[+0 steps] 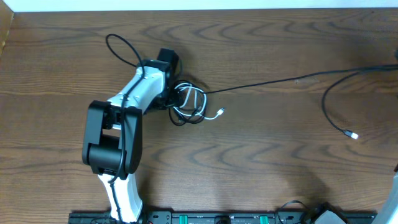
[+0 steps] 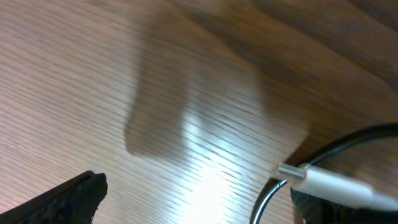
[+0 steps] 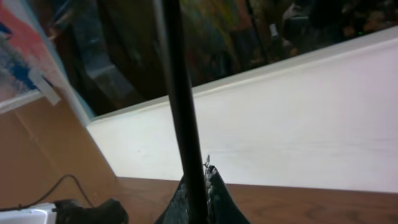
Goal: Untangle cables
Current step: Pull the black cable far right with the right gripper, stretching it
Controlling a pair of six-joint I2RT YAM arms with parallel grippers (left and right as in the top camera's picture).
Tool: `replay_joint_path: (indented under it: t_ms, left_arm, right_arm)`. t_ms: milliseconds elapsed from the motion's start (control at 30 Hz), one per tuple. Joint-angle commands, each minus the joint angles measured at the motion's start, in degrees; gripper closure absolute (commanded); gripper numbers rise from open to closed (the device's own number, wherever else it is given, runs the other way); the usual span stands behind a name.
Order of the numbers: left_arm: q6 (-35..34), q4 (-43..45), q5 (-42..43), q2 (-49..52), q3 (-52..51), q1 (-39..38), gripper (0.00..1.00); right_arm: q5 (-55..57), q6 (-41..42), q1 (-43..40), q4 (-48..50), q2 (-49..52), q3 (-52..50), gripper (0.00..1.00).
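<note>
The left fingers [image 1: 173,98] stand spread wide close over the bench [image 1: 280,162], with bare wood between them. The white cable [image 2: 336,183] lies with its plug against the tip of one, and the black cable [image 2: 348,140] loops just behind it. Farther out, the black cable runs over open wood toward the bench's right side. The right fingers [image 3: 199,190], pressed together, pinch the black cable; past them the bench edge meets a white wall [image 3: 298,124].
</note>
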Motion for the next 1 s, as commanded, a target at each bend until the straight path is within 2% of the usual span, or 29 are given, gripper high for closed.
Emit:
replay_joint_path:
  t_ms: [0,300,967]
  left_arm:
    - [0.5,-0.7,-2.1,-0.1,0.1,3.3,0.00]
    - [0.5,-0.7,-2.1,-0.1,0.1,7.8,0.00]
    - [-0.3,-0.7,-2.1,-0.1,0.1,26.5,0.00]
  right_arm:
    - [-0.6,0.2,-4.0,0.2,0.6,0.7,0.99]
    - [-1.5,0.2,-8.4,0.2,2.1,0.7,0.99]
    - [-2.0,-1.4,-16.3,-0.6,9.7,0.7,0.99]
